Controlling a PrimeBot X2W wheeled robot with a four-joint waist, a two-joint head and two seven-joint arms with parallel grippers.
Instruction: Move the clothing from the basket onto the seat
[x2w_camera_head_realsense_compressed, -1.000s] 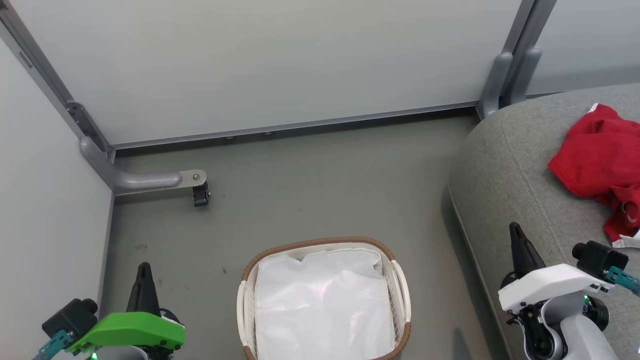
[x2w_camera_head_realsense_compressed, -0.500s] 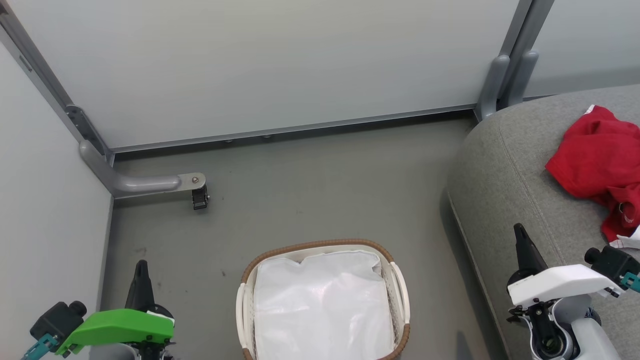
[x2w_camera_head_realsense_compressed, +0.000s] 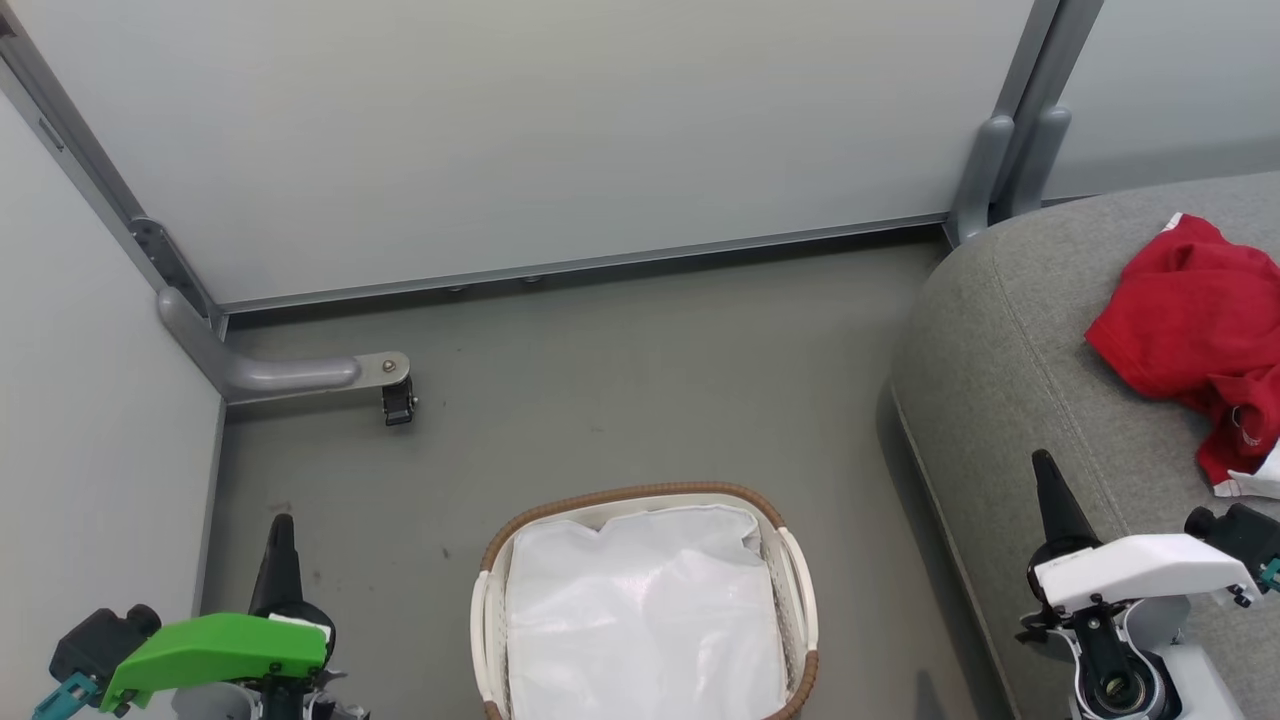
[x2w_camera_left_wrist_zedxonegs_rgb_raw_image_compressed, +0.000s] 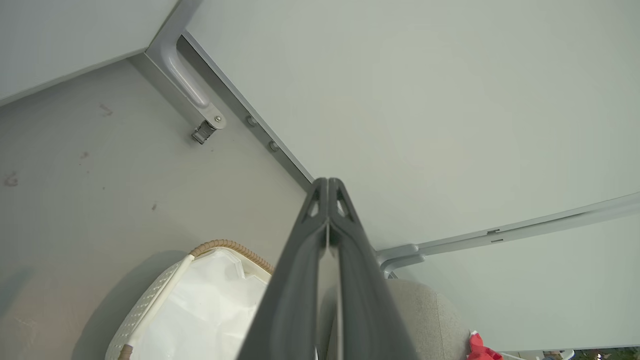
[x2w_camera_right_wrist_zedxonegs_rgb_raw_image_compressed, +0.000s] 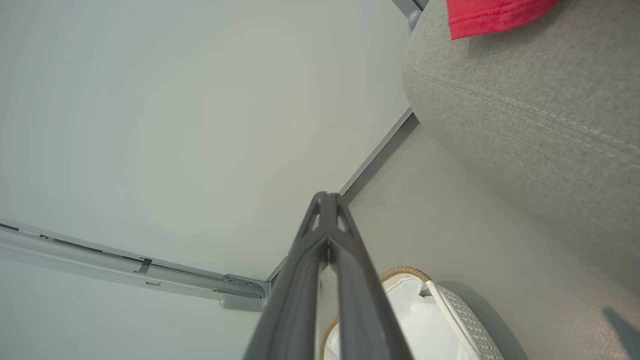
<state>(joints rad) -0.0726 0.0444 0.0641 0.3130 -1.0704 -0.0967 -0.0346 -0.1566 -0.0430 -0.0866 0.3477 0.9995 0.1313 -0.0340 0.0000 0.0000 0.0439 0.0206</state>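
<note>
Your left gripper (x2w_camera_head_realsense_compressed: 282, 528) and right gripper (x2w_camera_head_realsense_compressed: 1045, 468): both pinched shut, empty, fingers pointing forward, either side of the oval cream plastic basket (x2w_camera_head_realsense_compressed: 640, 492) with brown woven rim; white glossy liner (x2w_camera_head_realsense_compressed: 640, 610) showing inside. Red sports clothing (x2w_camera_head_realsense_compressed: 1180, 320) lies ahead-right of the right gripper, on the large grey woven-fabric seat (x2w_camera_head_realsense_compressed: 1000, 330); right arm's nearer.

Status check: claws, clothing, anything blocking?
Left claw shut, empty. Right claw shut, empty. Clothing on seat; basket shows white liner. No obstruction seen.
</note>
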